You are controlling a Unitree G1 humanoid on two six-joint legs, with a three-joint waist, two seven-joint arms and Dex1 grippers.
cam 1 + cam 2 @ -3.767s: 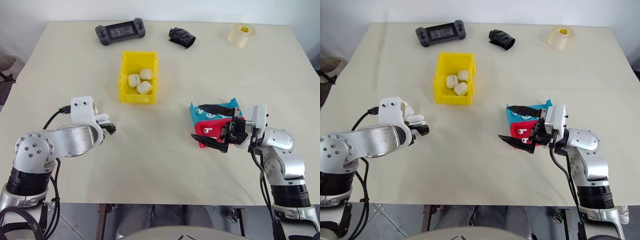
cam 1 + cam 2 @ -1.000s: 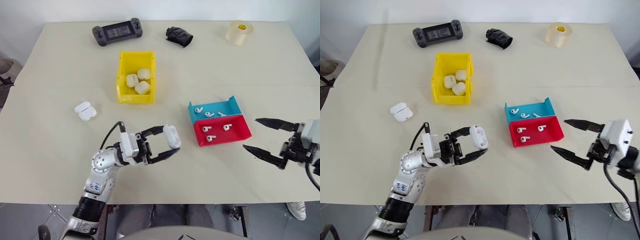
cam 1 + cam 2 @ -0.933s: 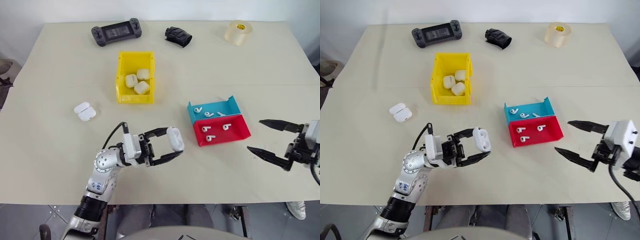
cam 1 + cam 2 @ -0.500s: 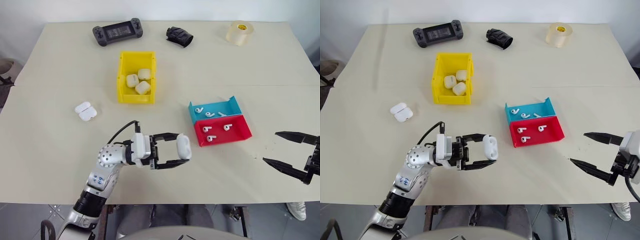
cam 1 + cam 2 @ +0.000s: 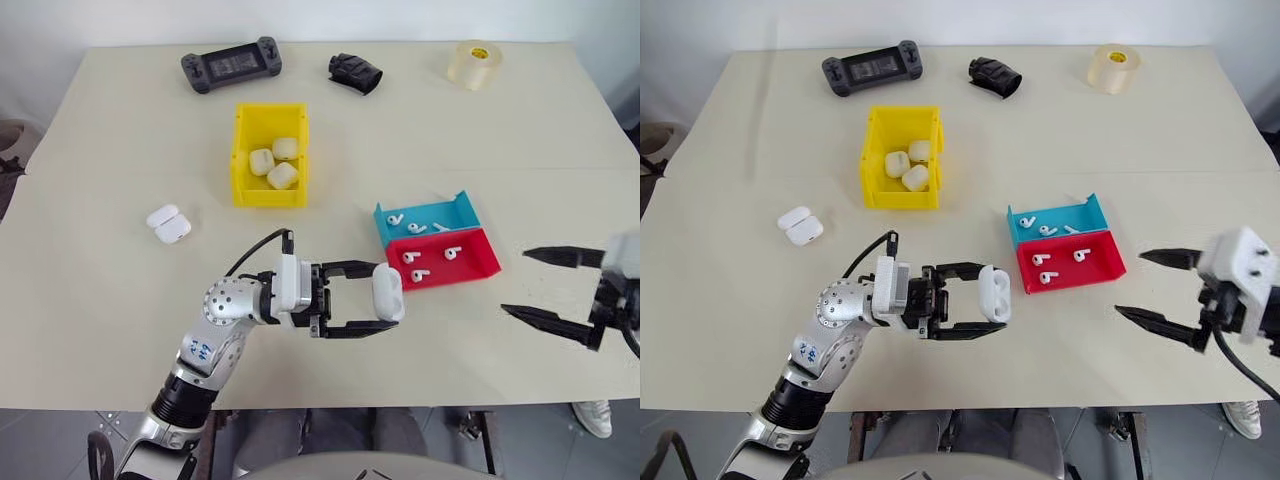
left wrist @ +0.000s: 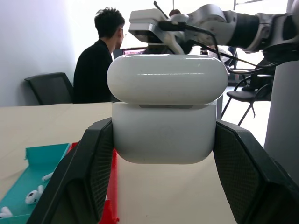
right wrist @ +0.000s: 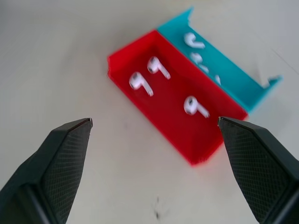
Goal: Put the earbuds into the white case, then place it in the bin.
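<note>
My left gripper (image 5: 386, 298) is shut on a white case (image 5: 387, 293), held above the table just left of the red tray (image 5: 475, 262). In the left wrist view the case (image 6: 163, 112) sits between both pads with its lid open. Three earbuds (image 5: 418, 258) lie in the red tray, and more earbuds (image 5: 397, 219) lie in the teal tray (image 5: 455, 212) behind it. My right gripper (image 5: 518, 284) hovers open to the right of the trays; its wrist view looks down on the red tray's earbuds (image 7: 140, 81). The yellow bin (image 5: 265, 192) stands farther back and holds three white cases.
Another white case (image 5: 168, 223) lies open on the table at the left. Along the far edge are a game controller (image 5: 224, 64), a black object (image 5: 354, 72) and a tape roll (image 5: 471, 64). A person (image 6: 100, 60) sits beyond the table in the left wrist view.
My left gripper has carried the white case to the right, nearer the red tray. My right gripper swung out to the right, then came back left, still open.
</note>
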